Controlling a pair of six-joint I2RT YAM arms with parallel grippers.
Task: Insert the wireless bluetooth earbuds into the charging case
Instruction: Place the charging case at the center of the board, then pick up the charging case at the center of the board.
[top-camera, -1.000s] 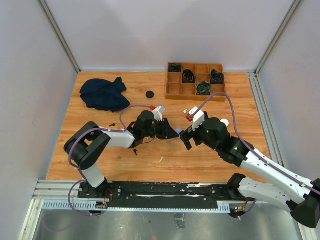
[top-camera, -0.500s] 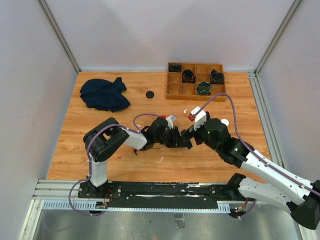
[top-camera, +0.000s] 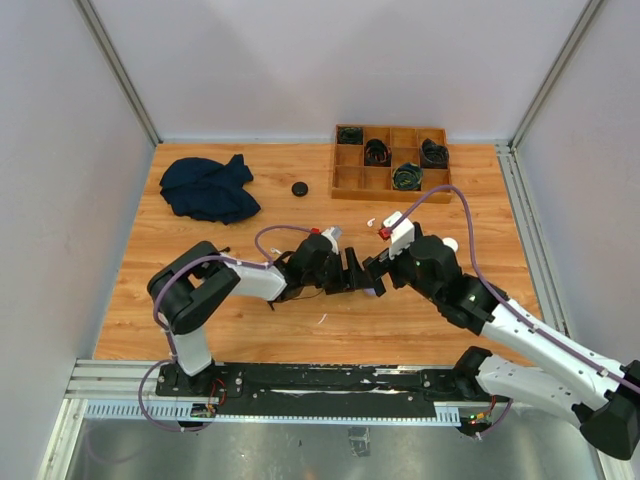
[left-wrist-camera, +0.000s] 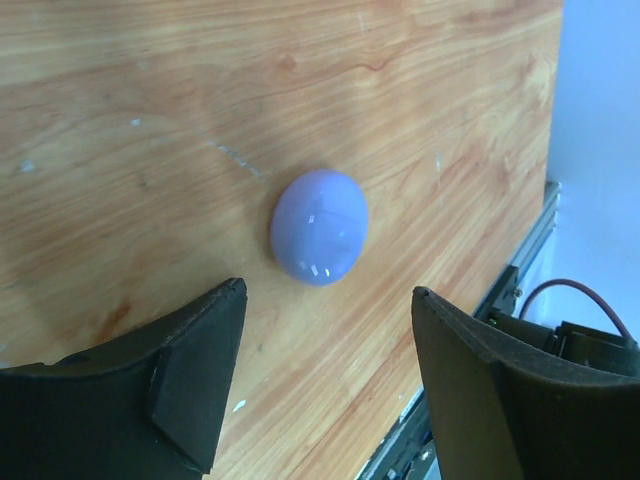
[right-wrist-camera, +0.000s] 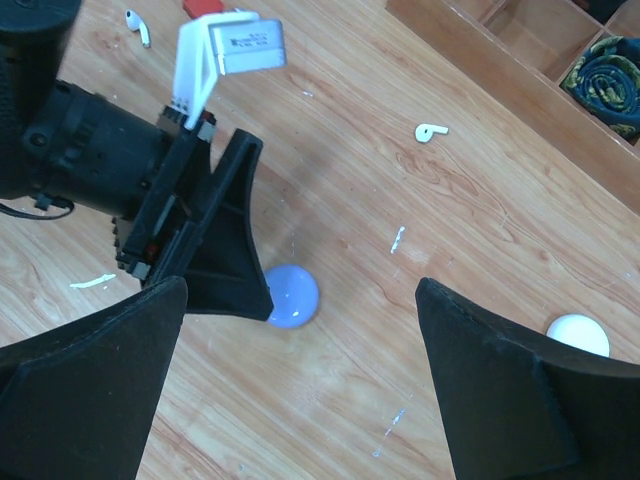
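Left wrist: purple case (left-wrist-camera: 319, 226), seemingly closed, sits on the wood just beyond the parted left gripper's fingertips; right gripper (right-wrist-camera: 302, 287) parted wide, empty.

Two robot arms — black and white.
The left arm (top-camera: 250, 281) and the right arm (top-camera: 540, 340) have white tubes and chunky black joints. A thin purple cable (top-camera: 447, 188) loops along each one. Each wrist carries a small white block (top-camera: 399, 234) with a red bit. The fingers (left-wrist-camera: 190, 385) are flat black wedges — dull, with sharp edges. The bases (top-camera: 185, 378) at the bottom of the top view are black.
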